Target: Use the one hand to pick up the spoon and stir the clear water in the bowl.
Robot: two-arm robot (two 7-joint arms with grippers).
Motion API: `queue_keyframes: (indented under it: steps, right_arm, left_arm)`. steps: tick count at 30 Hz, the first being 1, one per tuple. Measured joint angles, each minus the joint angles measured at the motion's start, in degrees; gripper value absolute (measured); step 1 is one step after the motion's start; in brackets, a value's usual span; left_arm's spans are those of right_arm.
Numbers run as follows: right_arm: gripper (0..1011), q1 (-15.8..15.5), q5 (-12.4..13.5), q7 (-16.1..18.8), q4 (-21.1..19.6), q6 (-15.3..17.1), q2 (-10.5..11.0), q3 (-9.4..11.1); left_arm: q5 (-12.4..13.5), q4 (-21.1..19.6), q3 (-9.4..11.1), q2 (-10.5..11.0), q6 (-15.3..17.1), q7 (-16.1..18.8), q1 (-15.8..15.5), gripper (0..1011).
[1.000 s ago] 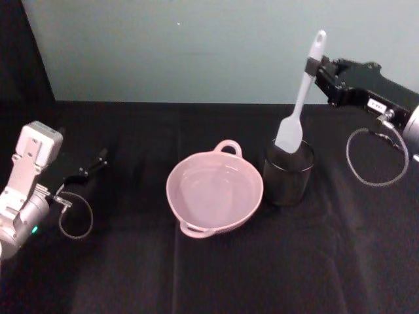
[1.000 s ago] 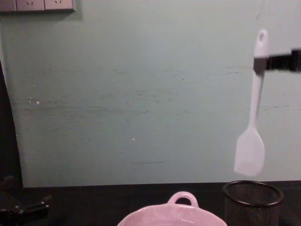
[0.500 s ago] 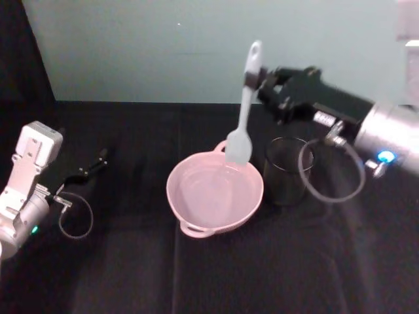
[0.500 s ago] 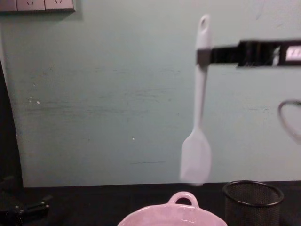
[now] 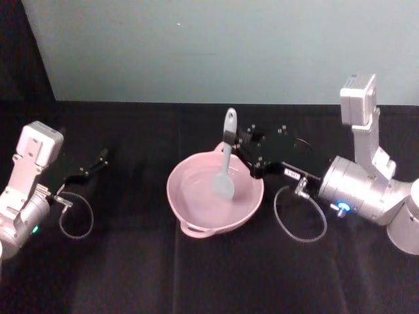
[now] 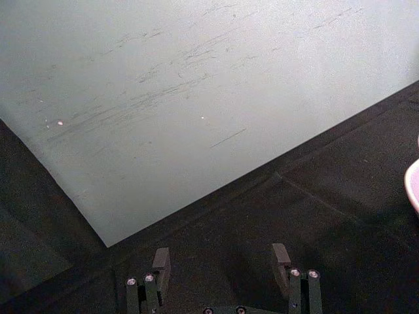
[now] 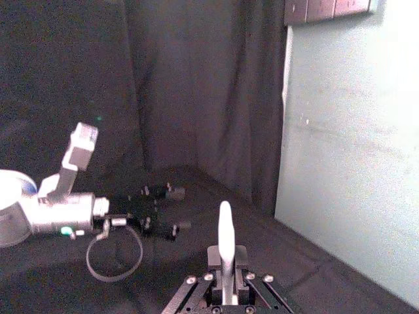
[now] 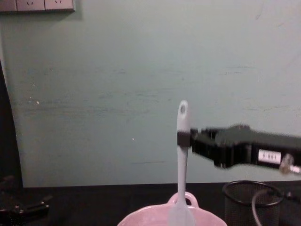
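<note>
Spoon scoop inside bowl, clear of rim | R pincer clenched on handle | L pincer released, parked

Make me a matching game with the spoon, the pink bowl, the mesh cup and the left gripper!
Things:
1. spoon
2. bowl
3. wire-mesh cup
4. left gripper

Clues:
A. black, standing right of the bowl
B. open, off to the left
C. held upright by the right gripper, scoop down inside the bowl
D. pale pink, with loop handles

Pairs: 1-C, 2-D, 3-A, 4-B
</note>
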Motion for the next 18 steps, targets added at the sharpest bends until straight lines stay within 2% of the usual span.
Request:
queue_keyframes:
  steps: [9, 14, 15, 18]
  right_arm:
    - [114, -0.53, -0.64, 2.57, 4.22, -0.45, -3.01, -1.46]
    - [113, 0.59, -1.17, 3.41, 7.68, -1.88, -7.07, -2.03]
    - [113, 0.59, -1.17, 3.41, 7.68, -1.88, -7.07, -2.03]
    - [114, 1.65, -2.38, 3.06, 10.45, -4.35, -9.76, -1.85]
  left_arm:
    - [0.0, 0.0, 0.0, 0.0, 0.0, 0.0, 0.0, 1011]
    - [0.0, 0.0, 0.0, 0.0, 0.0, 0.0, 0.0, 1011]
    - [0.0, 0.0, 0.0, 0.0, 0.0, 0.0, 0.0, 1011]
    - [0.0, 0.0, 0.0, 0.0, 0.0, 0.0, 0.0, 1011]
